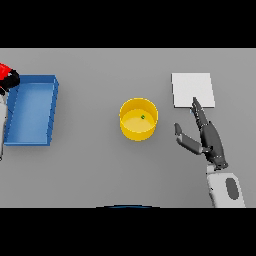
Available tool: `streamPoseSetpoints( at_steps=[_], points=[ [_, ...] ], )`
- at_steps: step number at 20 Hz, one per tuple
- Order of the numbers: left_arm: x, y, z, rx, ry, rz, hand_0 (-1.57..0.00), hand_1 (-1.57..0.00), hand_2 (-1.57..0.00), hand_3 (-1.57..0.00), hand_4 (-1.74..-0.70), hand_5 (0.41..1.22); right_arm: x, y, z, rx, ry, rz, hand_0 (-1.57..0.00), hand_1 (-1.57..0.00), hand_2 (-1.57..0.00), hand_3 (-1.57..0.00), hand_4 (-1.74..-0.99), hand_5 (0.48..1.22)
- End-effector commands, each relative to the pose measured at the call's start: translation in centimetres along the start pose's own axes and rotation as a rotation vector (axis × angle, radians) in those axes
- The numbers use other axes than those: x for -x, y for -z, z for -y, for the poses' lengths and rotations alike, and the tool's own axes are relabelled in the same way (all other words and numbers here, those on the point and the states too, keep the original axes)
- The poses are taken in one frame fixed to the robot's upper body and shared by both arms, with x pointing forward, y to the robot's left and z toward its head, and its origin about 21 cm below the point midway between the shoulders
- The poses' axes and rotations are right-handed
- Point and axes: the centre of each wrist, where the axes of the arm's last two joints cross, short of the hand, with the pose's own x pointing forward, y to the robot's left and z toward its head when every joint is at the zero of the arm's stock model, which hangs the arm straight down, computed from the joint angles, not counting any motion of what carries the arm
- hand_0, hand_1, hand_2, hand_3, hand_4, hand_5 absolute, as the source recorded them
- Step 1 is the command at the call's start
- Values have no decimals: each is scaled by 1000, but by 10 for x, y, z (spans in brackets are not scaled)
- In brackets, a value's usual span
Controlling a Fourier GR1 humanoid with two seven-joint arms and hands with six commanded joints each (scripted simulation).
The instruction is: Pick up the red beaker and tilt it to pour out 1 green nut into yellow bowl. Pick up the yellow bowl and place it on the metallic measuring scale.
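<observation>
The yellow bowl (138, 119) stands at the table's middle with one small green nut (142, 117) inside it. The metallic scale (193, 90), a pale square plate, lies at the back right. My right hand (209, 137) is open just right of the bowl, apart from it, its fingertips reaching the scale's front edge. At the far left edge my left hand (11, 79) is curled round the red beaker (4, 71), which is partly cut off by the view's edge.
A blue rectangular tray (52, 107) lies at the left, right beside the left hand and beaker. Bare grey table separates the tray, the bowl and the scale.
</observation>
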Motion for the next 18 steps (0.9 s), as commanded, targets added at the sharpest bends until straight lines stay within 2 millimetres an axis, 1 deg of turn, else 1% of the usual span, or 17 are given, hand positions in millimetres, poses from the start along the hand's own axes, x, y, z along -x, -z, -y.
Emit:
streamPoseSetpoints(
  at_steps=[1, 2, 3, 4, 5, 6, 7, 8, 9, 11, 13, 14, 17, 18],
  points=[
    [3, -3, 1, 23, 1, 3, -1571, -1571, -1571, -1085, -1368, 847, -1, -1, 2, 3, -5, 2, 1, 1, 1, 1, -1326, 731],
    [3, -4, -3, 28, -4, 11, -1571, -1571, -1571, -935, -1253, 810, -2, 1, 3, 1, -6, 3, 1, 1, 1, 1, -1327, 730],
    [3, -9, -3, 62, -16, 46, -1571, -1520, -1410, -852, -1135, 779, -1, 0, 6, 5, -8, -8, 1, 1, 1, 1, -1325, 731],
    [1, -14, -4, 104, -42, 66, -1437, -1291, -1163, -715, -1046, 757, 0, -2, 3, -2, -10, -9, 1, 1, 1, 1, -1320, 731],
    [2, -18, -6, 127, -54, 74, -1227, -1038, -934, -580, -974, 735, -1, -1, 2, 3, -6, -4, 1, 1, 1, 1, -1320, 729],
    [0, -20, -6, 158, -59, 90, -982, -830, -747, -464, -922, 716, -1, 1, 4, 8, -6, -7, 1, 1, 1, 1, -1321, 727],
    [1, -21, -9, 175, -51, 94, -785, -664, -597, -371, -883, 701, -1, 1, 4, 15, -7, -10, 1, 1, 1, 1, -1320, 726],
    [2, -22, -9, 187, -31, 98, -628, -531, -478, -297, -851, 688, 1, -1, 5, 13, -4, -15, 1, 1, 1, 1, -1321, 725],
    [4, -23, -8, 197, -19, 98, -502, -425, -382, -237, -830, 678, 0, 0, 6, 14, -4, -19, 1, 1, 1, 1, -1318, 725],
    [4, -21, -8, 197, 22, 85, -321, -271, -244, -151, -794, 659, 0, 0, 5, 6, 0, -11, 1, 1, 1, 1, -1315, 724],
    [5, -20, -7, 208, 48, 74, -205, -173, -156, -97, -778, 655, 0, 2, 6, 7, -13, -16, 1, 1, 1, 1, -1308, 717],
    [3, -18, -7, 212, 59, 69, -164, -138, -124, -77, -775, 655, 0, 2, 5, 9, -25, -17, 1, 1, 1, 1, -1307, 717],
    [0, -24, -4, 178, 87, 95, -83, -70, -63, -39, -738, 656, 1, 0, 1, 1, -21, -19, 1, 1, 1, 1, -1290, 714],
    [2, -27, -5, 175, 80, 106, -67, -56, -50, -31, -734, 658, -2, 4, 0, 7, -18, -25, 1, 1, 1, 1, -1279, 713]
  ],
)
